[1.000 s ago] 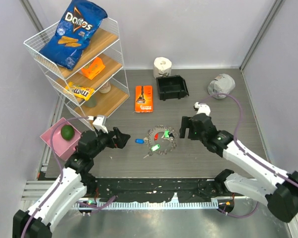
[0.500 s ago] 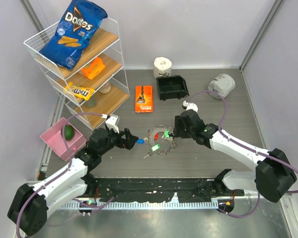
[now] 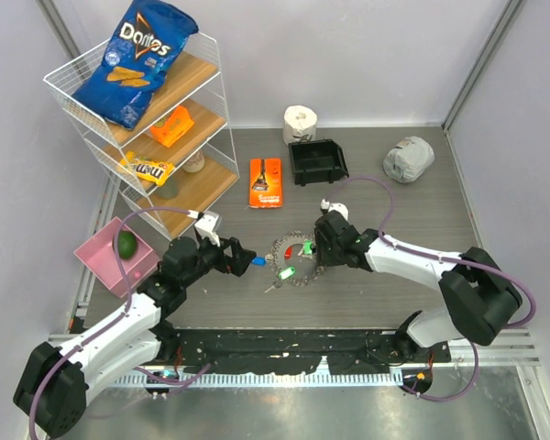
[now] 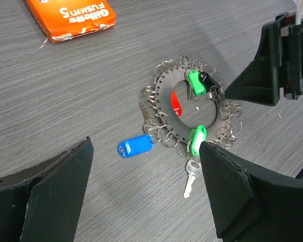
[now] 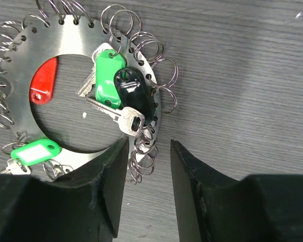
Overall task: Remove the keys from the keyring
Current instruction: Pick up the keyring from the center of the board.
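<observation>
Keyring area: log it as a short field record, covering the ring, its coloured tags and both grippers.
keyring: flat on the table, round plate fringed with small rings
tags at the plate: green tag, black tag, red tag, pale green tag
blue tag: beside the plate, attachment unclear
left gripper: open wide, blue tag just ahead
right gripper: jaws apart, straddling rim rings
nearby: orange box

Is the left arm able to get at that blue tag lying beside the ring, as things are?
Probably yes: the left gripper hangs open above and short of the blue tag, which lies uncovered beside the keyring; the right gripper is on the ring's far side.
</observation>
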You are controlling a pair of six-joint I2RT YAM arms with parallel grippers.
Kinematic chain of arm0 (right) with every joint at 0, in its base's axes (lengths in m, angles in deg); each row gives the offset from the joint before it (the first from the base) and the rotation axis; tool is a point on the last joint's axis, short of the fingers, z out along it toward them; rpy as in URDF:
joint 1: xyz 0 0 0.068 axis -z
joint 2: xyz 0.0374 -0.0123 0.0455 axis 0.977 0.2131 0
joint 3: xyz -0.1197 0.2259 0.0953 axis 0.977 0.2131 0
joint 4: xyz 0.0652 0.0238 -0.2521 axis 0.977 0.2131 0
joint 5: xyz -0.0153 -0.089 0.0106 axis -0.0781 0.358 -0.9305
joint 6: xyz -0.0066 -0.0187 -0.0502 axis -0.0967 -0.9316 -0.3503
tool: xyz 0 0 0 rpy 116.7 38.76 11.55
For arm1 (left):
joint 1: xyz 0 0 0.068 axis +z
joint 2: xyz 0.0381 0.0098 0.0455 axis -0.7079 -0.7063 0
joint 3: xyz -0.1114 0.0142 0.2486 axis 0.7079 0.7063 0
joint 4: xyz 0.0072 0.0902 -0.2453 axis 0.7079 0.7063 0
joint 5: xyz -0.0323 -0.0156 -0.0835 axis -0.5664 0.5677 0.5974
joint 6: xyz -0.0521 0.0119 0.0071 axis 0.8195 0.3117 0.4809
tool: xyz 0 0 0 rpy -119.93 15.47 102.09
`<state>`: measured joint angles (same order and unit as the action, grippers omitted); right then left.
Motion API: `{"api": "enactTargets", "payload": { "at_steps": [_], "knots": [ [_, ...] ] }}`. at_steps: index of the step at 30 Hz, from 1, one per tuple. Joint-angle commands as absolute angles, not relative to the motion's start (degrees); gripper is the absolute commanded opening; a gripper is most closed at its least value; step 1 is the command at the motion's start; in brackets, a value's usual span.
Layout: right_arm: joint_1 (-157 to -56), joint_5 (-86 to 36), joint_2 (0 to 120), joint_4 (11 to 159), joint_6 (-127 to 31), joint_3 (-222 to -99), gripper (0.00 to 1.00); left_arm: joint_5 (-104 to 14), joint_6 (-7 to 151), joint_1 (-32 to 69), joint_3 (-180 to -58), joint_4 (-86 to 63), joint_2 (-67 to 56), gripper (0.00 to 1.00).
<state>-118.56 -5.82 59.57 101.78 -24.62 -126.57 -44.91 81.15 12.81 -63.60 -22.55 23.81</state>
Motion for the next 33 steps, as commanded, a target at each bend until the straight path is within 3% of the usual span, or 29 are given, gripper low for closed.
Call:
{"api": "enactTargets", "payload": {
  "at_steps": [1, 11, 14, 33],
  "knots": [
    [-119.3, -5.1, 61.5, 98.9, -23.8, -128.5, 0.42, -43.3, 80.0, 12.5, -65.8, -25.3, 24.3, 0.93],
    [-119.4, -4.0, 64.7, 97.7, -27.6, -130.0, 0.28, -40.9, 79.7, 12.5, -66.0, -26.8, 22.6, 0.90],
    [-119.6, -5.1, 64.2, 97.9, -29.5, -130.7, 0.05, -38.8, 79.6, 12.5, -66.3, -28.2, 21.1, 0.88],
    [-120.2, -10.8, 41.2, 92.0, -33.6, -126.3, 0.05, -28.6, 81.5, 12.5, -67.4, -34.8, 13.4, 0.80]
  ]
}}
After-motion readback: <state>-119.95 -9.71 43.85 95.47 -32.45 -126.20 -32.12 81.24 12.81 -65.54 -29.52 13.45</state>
